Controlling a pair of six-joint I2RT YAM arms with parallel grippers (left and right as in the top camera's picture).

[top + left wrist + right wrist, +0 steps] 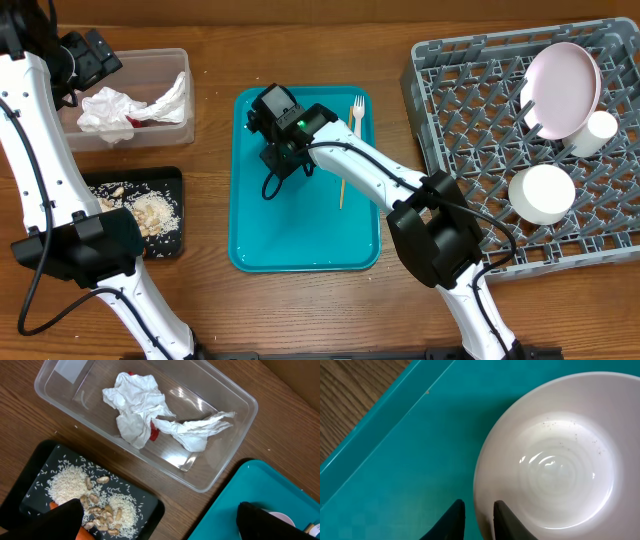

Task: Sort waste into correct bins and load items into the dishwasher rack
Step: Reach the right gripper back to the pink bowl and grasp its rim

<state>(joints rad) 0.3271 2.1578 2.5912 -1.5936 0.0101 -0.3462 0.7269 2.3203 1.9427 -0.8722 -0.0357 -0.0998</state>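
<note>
Fingers of the right end effector [479,521] sit close, 1 each side of the bowl [555,465] rim, so they can pinch that thin edge; I cannot tell if they squeeze yet. Smooth, round and white, the bowl lies under them on the teal tray [395,475]. The left end effector [160,525] is wide, empty.

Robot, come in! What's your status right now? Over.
Left gripper open, empty, by clear tub. Right gripper closing, straddling bowl rim on teal tray. Nothing blocking; fork, stick lie apart.
</note>
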